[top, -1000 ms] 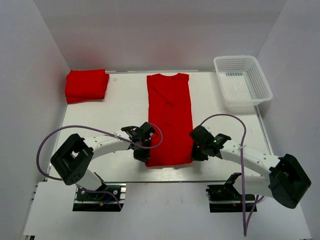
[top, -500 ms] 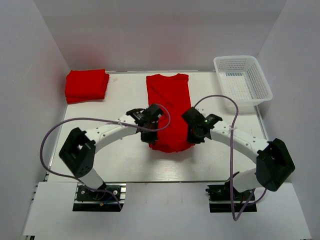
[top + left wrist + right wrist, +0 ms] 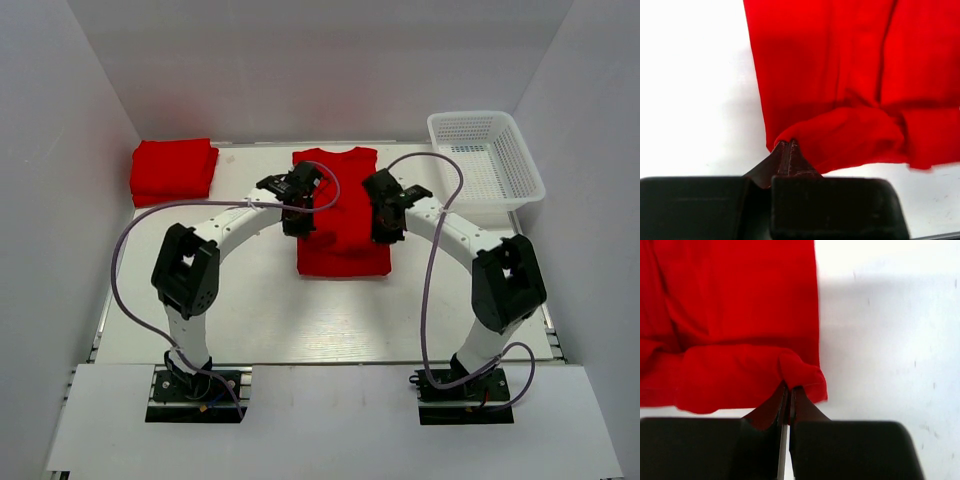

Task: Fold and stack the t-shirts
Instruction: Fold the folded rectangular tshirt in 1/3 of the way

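A bright red t-shirt [image 3: 342, 225] lies in the middle of the table, its near third doubled over towards the collar at the far end. My left gripper [image 3: 298, 212] is shut on the shirt's hem at its left edge; the pinched cloth shows in the left wrist view [image 3: 840, 135]. My right gripper [image 3: 385, 222] is shut on the hem at the right edge; that cloth shows in the right wrist view [image 3: 740, 375]. Both hold the hem a little above the layer below. A stack of folded red t-shirts [image 3: 173, 170] sits at the far left.
A white mesh basket [image 3: 486, 165] stands at the far right corner. White walls close in the table [image 3: 250, 310] on the left, back and right. Both arms' cables loop over the near part of the table.
Both grippers have carried the shirt's near hem away from me, towards the collar. The shirt has gone from long and flat to doubled over, about two thirds as long.
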`<state>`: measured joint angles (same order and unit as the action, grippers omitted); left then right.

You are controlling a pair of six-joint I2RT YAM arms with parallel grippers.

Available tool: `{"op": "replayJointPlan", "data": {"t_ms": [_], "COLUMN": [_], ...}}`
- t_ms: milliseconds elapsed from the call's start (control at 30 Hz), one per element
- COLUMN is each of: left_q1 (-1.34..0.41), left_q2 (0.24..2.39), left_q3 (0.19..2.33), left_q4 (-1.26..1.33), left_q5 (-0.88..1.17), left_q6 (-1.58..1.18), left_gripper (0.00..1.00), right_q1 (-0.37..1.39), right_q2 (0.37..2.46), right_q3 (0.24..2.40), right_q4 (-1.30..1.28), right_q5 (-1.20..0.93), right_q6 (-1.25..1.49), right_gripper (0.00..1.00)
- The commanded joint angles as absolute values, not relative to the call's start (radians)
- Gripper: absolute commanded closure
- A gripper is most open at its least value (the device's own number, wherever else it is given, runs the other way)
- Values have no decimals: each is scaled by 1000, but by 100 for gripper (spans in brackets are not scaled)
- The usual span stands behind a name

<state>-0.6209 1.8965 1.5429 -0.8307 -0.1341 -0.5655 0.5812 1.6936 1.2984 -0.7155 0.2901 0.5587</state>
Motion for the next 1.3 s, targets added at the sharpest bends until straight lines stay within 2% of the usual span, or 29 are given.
{"op": "replayJointPlan", "data": {"t_ms": [0,500,767,800,833,867,900,933,967,1000,1067,1267], "left_q1": [-600,-518,-479,-479,-479,-469,-469,-469,-459,-459,-448,-439], "left_q2": [1896,2028,2169,2195,2209,2223,2246,2246,2256,2256,2232,2088], "left_q3": [1617,1770,1885,1899,1916,1951,1971,1991,2025,2037,2046,1956], "left_q4": [-795,-741,-748,-749,-758,-779,-793,-807,-830,-842,-851,-851], "left_q5": [-152,-126,-92,-83,-83,-83,-95,-104,-121,-139,-167,-204], "left_q6": [-474,-376,-333,-333,-333,-333,-333,-333,-342,-342,-353,-353], "left_gripper": [100,100,100,100,99,95,72,57,25,14,0,0], "right_q1": [549,456,419,414,411,410,400,399,399,393,384,383], "right_q2": [1739,1901,2037,2057,2063,2074,2077,2079,2083,2082,2077,1953], "right_q3": [1397,1574,1687,1700,1722,1727,1732,1739,1752,1772,1805,1717], "right_q4": [-695,-644,-647,-655,-655,-649,-622,-618,-612,-617,-630,-621], "right_q5": [262,134,98,86,87,86,80,72,72,63,51,34], "right_q6": [486,385,347,348,351,351,351,345,339,333,324,284], "right_gripper": [100,100,100,90,86,78,59,48,37,10,10,10]}}
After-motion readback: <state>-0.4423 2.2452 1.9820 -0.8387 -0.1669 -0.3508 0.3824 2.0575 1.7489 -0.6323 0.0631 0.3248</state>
